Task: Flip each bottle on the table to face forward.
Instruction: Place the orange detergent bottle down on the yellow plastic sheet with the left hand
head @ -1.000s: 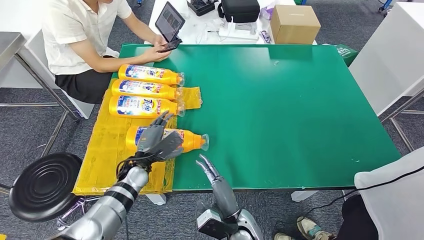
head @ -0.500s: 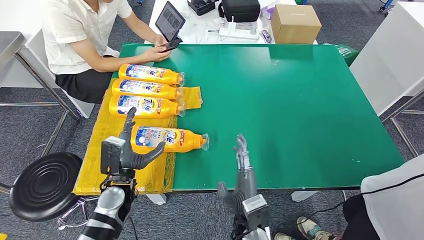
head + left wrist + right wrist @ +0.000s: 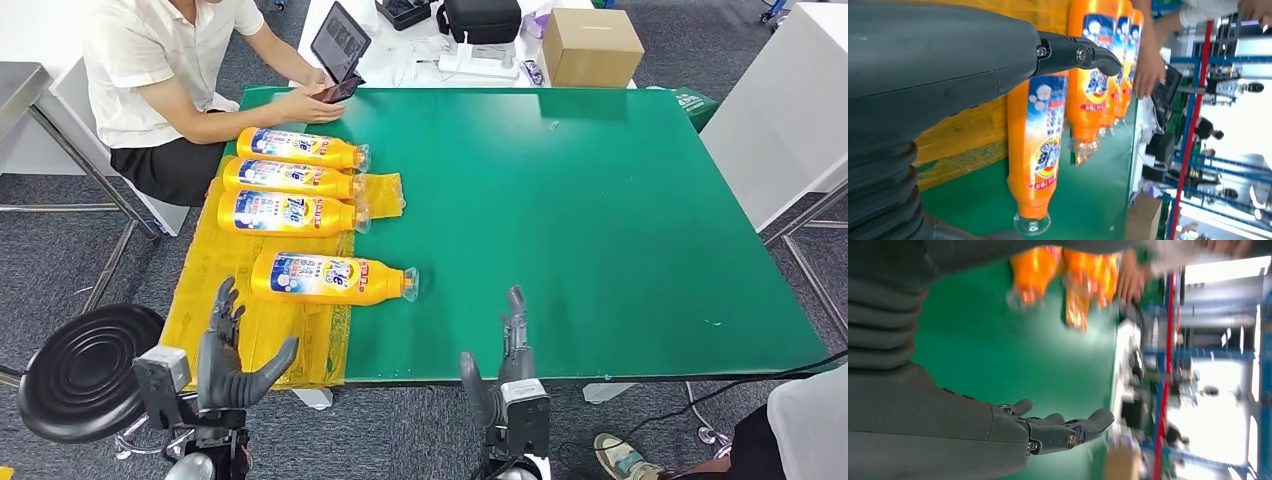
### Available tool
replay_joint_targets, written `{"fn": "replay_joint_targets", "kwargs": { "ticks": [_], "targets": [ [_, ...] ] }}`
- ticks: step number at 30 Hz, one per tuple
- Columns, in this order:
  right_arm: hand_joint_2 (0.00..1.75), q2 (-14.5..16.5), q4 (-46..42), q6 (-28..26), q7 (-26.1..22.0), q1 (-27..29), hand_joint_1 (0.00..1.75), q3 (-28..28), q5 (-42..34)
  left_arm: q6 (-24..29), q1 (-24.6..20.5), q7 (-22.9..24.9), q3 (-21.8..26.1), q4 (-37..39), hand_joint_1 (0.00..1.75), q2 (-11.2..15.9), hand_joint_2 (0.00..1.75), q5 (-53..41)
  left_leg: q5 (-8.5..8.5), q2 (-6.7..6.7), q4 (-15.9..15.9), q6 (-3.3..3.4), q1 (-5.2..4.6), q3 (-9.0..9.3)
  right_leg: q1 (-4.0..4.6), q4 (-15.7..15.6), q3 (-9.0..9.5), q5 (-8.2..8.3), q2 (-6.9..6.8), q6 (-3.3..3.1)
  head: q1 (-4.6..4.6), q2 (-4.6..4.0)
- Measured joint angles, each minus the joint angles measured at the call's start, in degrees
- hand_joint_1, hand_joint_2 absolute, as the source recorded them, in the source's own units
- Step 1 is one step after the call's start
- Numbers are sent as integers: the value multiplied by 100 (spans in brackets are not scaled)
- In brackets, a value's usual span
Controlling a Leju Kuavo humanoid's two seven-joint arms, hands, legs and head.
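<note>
Four orange bottles lie on their sides along the left part of the green desk [image 3: 600, 200], resting on a yellow sheet [image 3: 215, 290] that seems laid there to mark their spot and spare the desk surface. The nearest bottle [image 3: 330, 279] shows its blue-and-white label upward, its clear cap pointing toward the middle of the desk and reaching just past the sheet's edge onto the green. Beyond it, the second bottle [image 3: 292, 213], the third bottle [image 3: 290, 177] and the farthest bottle [image 3: 300, 148] lie side by side, close together, caps pointing the same way and labels likewise up. The left hand [image 3: 228, 352] is raised near the front edge of the desk, over the near end of the sheet, fingers spread and holding nothing, near the nearest bottle but not touching it. The right hand [image 3: 508, 360] stands upright at the front edge further to the right, fingers straight and apart, also empty; the right wrist view shows it open above bare green. With every visible label turned up, the flipping looks finished or nearly so, and both hands appear parked clear of the row so as not to nudge it. A person [image 3: 170, 70] sits at the far left corner, hands on a phone [image 3: 340, 92] beside the farthest bottle.
</note>
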Motion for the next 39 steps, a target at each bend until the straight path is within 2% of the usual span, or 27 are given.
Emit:
{"fn": "replay_joint_targets", "kwargs": {
  "ticks": [4, 8, 10, 12, 21, 26, 32, 39],
  "targets": [
    [0, 196, -55, -572, -504, 36, 0, -156, 338, 62, 122, -77, -5, -229, 0, 0, 175, -15, -2, 0, 0, -1, 0, 2, 0, 0, 1, -1, 0, -1, 1, 0],
    [0, 411, -290, -666, -692, 103, 0, -399, 1252, 0, 108, -235, -15, -279, 0, -13, 175, -21, -1, 3, 0, -1, 0, 6, 0, 0, 2, 0, 0, -1, 1, 0],
    [87, 490, -358, -676, -693, 121, 0, -518, 1579, -69, 60, -344, -15, -266, 0, -41, 175, -13, -1, 1, 0, -1, 0, 9, 0, 0, 6, 0, 0, -1, 1, 0],
    [175, 510, -364, -681, -625, 127, 0, -584, 1582, -131, -4, -462, -14, -230, 0, -81, 175, -18, -1, 1, 0, 0, 0, 10, -1, 0, 8, 0, 0, -1, 2, 0],
    [175, 476, -330, -683, -467, 144, 0, -636, 1377, -144, -92, -645, -13, -143, 0, -152, 175, -165, -2, 2, 0, 0, -1, 11, -1, 0, 9, 1, 0, 0, 1, 0],
    [175, 294, -268, -471, -178, 148, 0, -646, 817, 46, -118, -685, -14, 9, 0, -188, 175, -451, -3, 3, 0, -1, 0, 10, 0, 0, 7, 0, 0, -1, 1, 0],
    [175, 203, -270, -470, -215, 162, 0, -609, 819, 99, -211, -801, -13, 42, 0, -193, 175, -608, -3, 3, 0, -1, 0, 11, 0, 0, 7, 0, 0, -1, 1, 0],
    [175, 113, -584, -657, -389, 344, 0, -561, 901, 408, -440, -967, -9, 110, 0, -225, 175, -930, -3, 2, 0, 0, 0, 11, 0, 0, 10, 1, 0, 0, 1, 0]
  ]
}}
